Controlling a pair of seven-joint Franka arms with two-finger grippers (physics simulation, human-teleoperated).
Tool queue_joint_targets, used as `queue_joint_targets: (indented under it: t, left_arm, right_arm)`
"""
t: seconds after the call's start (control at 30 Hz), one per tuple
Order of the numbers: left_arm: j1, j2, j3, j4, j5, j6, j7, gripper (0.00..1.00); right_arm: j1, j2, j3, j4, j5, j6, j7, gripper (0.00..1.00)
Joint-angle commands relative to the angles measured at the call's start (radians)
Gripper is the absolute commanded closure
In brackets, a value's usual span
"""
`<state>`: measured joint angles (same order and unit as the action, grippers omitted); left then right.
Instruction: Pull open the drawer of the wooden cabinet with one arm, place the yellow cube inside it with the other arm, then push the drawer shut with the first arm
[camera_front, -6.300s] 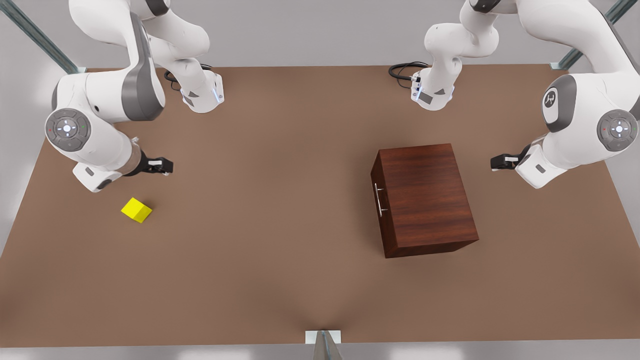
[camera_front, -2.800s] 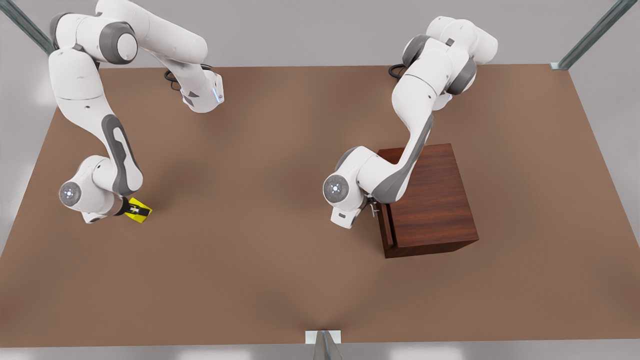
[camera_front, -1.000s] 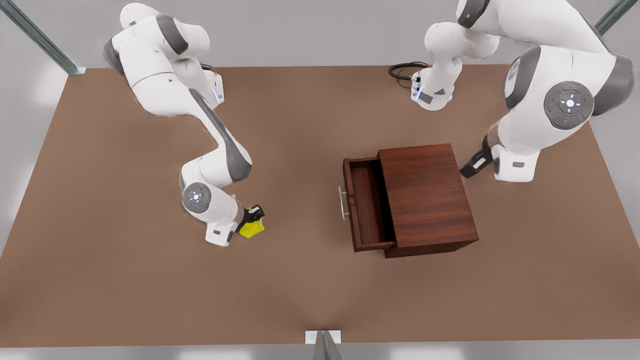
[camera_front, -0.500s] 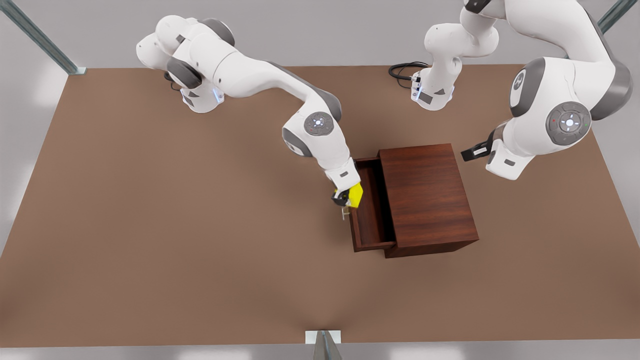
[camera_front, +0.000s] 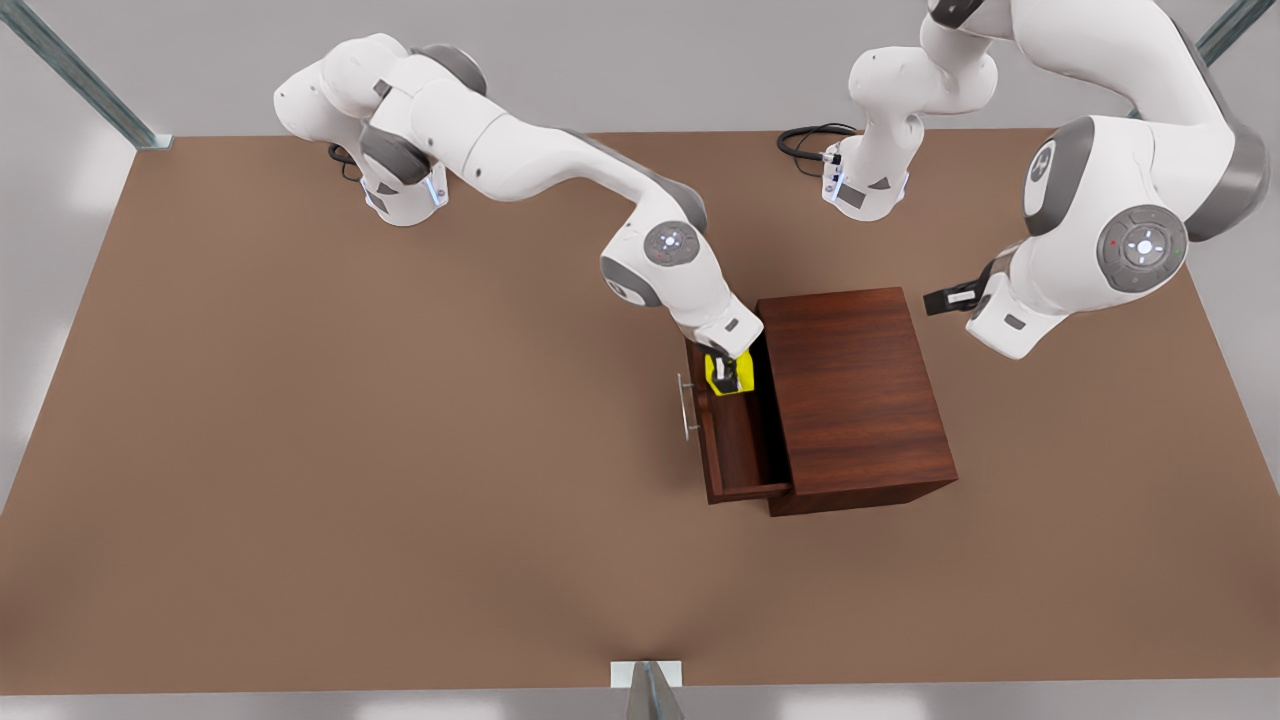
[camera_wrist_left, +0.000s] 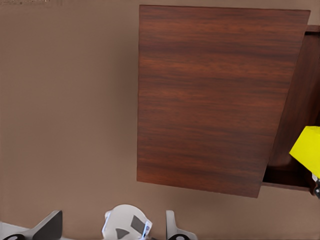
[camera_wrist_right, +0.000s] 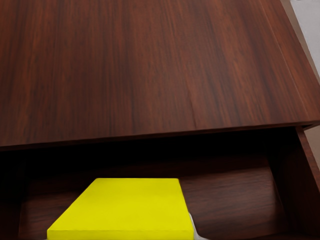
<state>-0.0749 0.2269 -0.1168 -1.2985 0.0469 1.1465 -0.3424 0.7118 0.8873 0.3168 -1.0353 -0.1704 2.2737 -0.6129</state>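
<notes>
Front view: a brown table (camera_front: 400, 500) holds the wooden cabinet (camera_front: 855, 395), a dark reddish-brown box on the front view's right half. The drawer (camera_front: 728, 440) is pulled out toward the front view's left, and its slim silver handle (camera_front: 685, 407) faces that way. Two white arms reach in from the far edge. The arm on the front view's left stretches across the table, and the right gripper (camera_front: 727, 376) hangs over the open drawer with its fingers clamped on the yellow cube (camera_front: 724, 383). Half a second ago this gripper and the cube were at the drawer's front edge near the handle; they have since moved in over the drawer's interior, close to the cabinet's front. One second ago the same gripper carried the cube well away from the cabinet, over bare table. The right wrist view shows the cube's flat yellow top (camera_wrist_right: 125, 207) in the drawer opening, just beneath the cabinet's top panel (camera_wrist_right: 150, 65). The other arm waits behind the cabinet on the front view's right, much as it was half a second ago; the left gripper (camera_front: 945, 297) is near the cabinet's far corner, and I cannot tell whether its fingers are apart or together. The left wrist view looks down on the cabinet top (camera_wrist_left: 215, 100), with the cube (camera_wrist_left: 307, 150) at the drawer side.
</notes>
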Motion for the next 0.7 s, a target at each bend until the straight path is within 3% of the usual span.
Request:
queue_joint_targets:
  t: [0.0, 0.13, 0.17, 0.2, 0.47, 0.5, 0.53, 0.6, 0.67]
  left_arm:
    - [0.000, -0.001, 0.000, 0.001, 0.001, -0.004, 0.128, 0.00]
    - [-0.002, -0.001, -0.001, 0.001, 0.001, -0.005, 0.128, 0.00]
    - [-0.002, -0.001, -0.001, 0.001, 0.001, -0.005, 0.128, 0.00]
    - [-0.003, -0.001, -0.001, 0.001, 0.001, -0.005, 0.128, 0.00]
    - [-0.013, 0.000, -0.001, -0.001, -0.001, -0.007, 0.125, 0.00]
    - [-0.016, 0.000, -0.003, 0.002, -0.004, -0.007, 0.102, 0.57]
    - [-0.029, 0.000, -0.024, 0.004, 0.002, -0.008, -0.001, 0.79]
    - [-0.048, 0.011, -0.032, 0.025, 0.001, -0.005, -0.134, 0.79]
    - [-0.088, 0.029, -0.040, 0.030, -0.004, -0.001, -0.228, 0.79]
  right_arm:
    - [0.000, 0.002, -0.001, 0.000, -0.006, 0.020, -0.182, 0.36]
    - [0.001, 0.013, -0.001, 0.000, -0.006, 0.020, -0.176, 0.36]
    - [0.001, 0.013, 0.001, 0.000, -0.006, 0.020, -0.174, 0.22]
    - [0.001, 0.013, 0.001, 0.000, -0.004, 0.020, -0.176, 0.00]
    - [-0.025, -0.056, 0.001, -0.020, 0.016, -0.036, -0.169, 0.00]
    - [-0.054, -0.099, 0.002, -0.023, 0.022, -0.141, -0.168, 0.00]
    - [-0.080, -0.164, 0.002, -0.023, 0.035, -0.304, -0.169, 0.00]
    - [-0.158, -0.266, 0.001, -0.023, 0.042, -0.592, -0.168, 0.00]
    - [-0.374, -0.275, -0.008, -0.023, 0.117, -0.830, -0.140, 0.00]
